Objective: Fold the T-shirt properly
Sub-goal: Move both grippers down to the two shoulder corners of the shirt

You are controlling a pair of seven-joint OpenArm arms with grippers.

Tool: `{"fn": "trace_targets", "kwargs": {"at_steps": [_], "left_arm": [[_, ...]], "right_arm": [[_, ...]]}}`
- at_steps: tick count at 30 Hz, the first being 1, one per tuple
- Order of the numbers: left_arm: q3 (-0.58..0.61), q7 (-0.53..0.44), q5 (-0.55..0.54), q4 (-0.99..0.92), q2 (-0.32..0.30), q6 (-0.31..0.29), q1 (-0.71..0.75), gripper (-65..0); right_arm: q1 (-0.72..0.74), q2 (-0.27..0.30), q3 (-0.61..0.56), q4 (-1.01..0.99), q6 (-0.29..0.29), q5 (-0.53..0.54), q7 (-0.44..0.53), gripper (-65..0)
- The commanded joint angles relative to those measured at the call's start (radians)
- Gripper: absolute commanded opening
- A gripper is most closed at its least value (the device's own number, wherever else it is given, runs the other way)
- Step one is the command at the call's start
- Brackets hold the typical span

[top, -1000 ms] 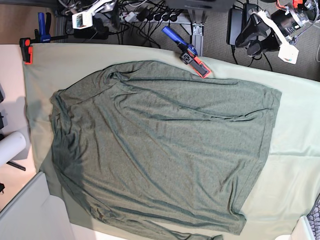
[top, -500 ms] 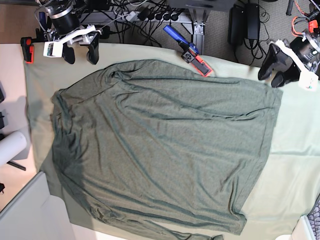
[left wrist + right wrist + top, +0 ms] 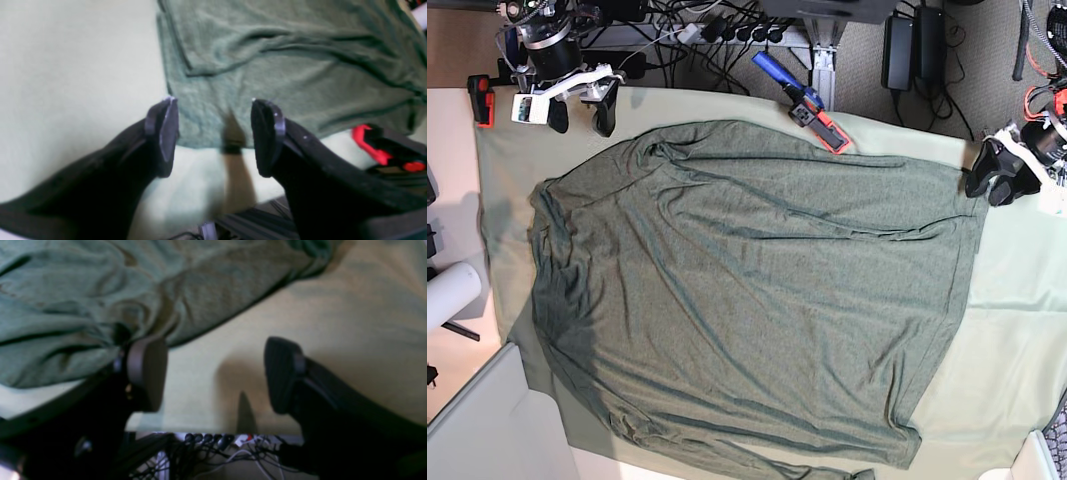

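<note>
Your T-shirt (image 3: pixel 757 290) lies spread flat across the middle of the table cloth (image 3: pixel 1017 290), unfolded, ready for a first fold. Your left gripper (image 3: pixel 999 176) hangs part open and empty over the shirt's far corner. Your right gripper (image 3: pixel 577 108), open wider and also empty, hangs just off the shirt's far edge, positioned for pickup.

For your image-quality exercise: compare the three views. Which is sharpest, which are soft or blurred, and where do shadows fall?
Base view: sharpest, evenly lit, T-shirt wrinkles crisp. Left wrist view: soft throughout, left gripper smeared, a brownish shadow streak on the table cloth between its jaws. Right wrist view: dim, warmer cast, blurred; right gripper dark, its shadow lying on the cloth between the jaws.
</note>
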Motion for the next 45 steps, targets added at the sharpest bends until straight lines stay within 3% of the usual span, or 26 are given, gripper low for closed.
{"fn": "trace_targets", "kwargs": {"at_steps": [1, 18, 33, 45], "left_arm": [[-0.005, -0.019, -0.002, 0.008, -0.012, -0.014, -0.005, -27.0], [-0.003, -0.034, 0.042, 0.008, -0.019, -0.008, -0.008, -27.0], [0.088, -0.056, 0.079, 0.007, -0.016, -0.008, -0.008, -27.0], [0.088, -0.055, 0.079, 0.007, -0.016, -0.007, -0.008, -27.7]], "right_arm": [[0.005, 0.013, 0.01, 0.001, -0.011, 0.003, 0.023, -20.7], [0.079, 0.013, 0.012, -0.059, -0.025, 0.002, 0.023, -20.7], [0.161, 0.013, 0.012, -0.064, -0.045, 0.018, 0.001, -20.7], [0.253, 0.01, 0.012, -0.209, -0.043, 0.048, 0.001, -20.7]]}}
